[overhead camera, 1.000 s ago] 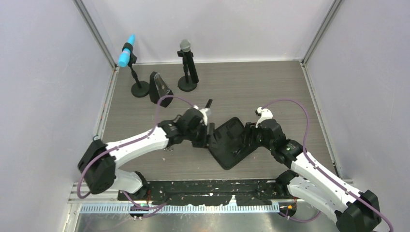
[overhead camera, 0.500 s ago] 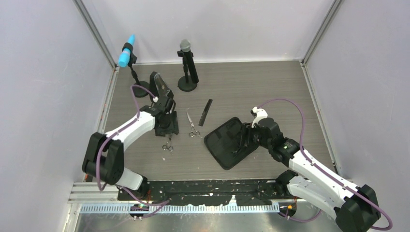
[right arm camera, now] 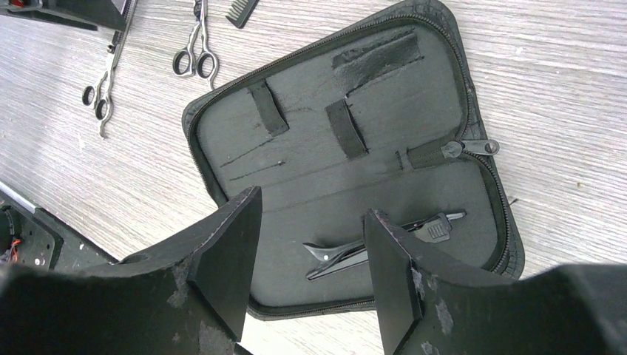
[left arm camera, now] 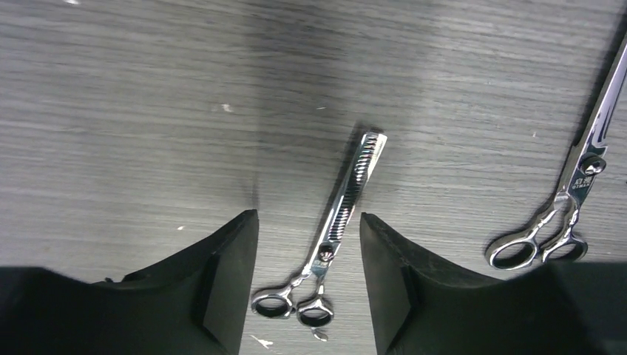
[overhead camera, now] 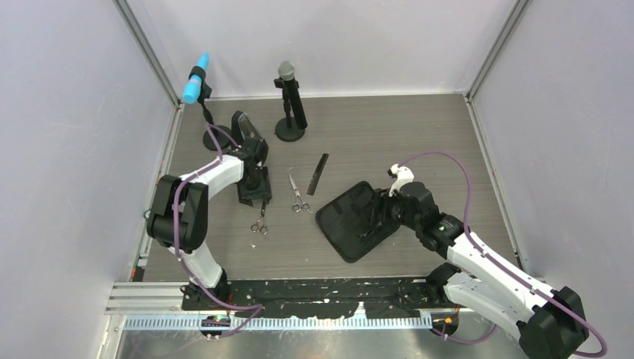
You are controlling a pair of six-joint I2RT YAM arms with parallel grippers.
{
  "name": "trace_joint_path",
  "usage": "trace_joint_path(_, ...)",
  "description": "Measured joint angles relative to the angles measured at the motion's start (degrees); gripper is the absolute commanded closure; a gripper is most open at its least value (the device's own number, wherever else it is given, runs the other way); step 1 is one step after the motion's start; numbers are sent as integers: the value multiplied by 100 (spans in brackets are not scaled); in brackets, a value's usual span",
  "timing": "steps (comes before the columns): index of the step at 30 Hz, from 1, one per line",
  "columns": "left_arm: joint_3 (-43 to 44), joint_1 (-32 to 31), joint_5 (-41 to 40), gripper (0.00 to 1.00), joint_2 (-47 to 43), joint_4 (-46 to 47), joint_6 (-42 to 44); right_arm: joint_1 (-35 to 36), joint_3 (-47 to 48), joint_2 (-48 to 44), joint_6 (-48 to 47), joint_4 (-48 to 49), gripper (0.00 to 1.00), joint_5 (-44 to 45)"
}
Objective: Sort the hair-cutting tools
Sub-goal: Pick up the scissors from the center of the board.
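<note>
Presently the thinning scissors [left arm camera: 347,200] are being framed by the open left gripper [left arm camera: 309,237]; descent and closure are being called for; the right gripper [right arm camera: 312,222] is being held open too.

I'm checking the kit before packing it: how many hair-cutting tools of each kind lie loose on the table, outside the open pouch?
Scissors: 2, the thinning scissors and the plain scissors
Comb: 1
Hair clips: 0 loose; those in view lie inside the pouch
Total: 3
</note>
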Motion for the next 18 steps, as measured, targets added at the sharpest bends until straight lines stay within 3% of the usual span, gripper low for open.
trace_joint_path(8,4,2,529,58,232,61,-26,0,-7,-2,-26,42,38,2)
trace_joint_path(18,-138,-638,372,93,138,109,-61,0,-116,-13,-17,109,38,-20)
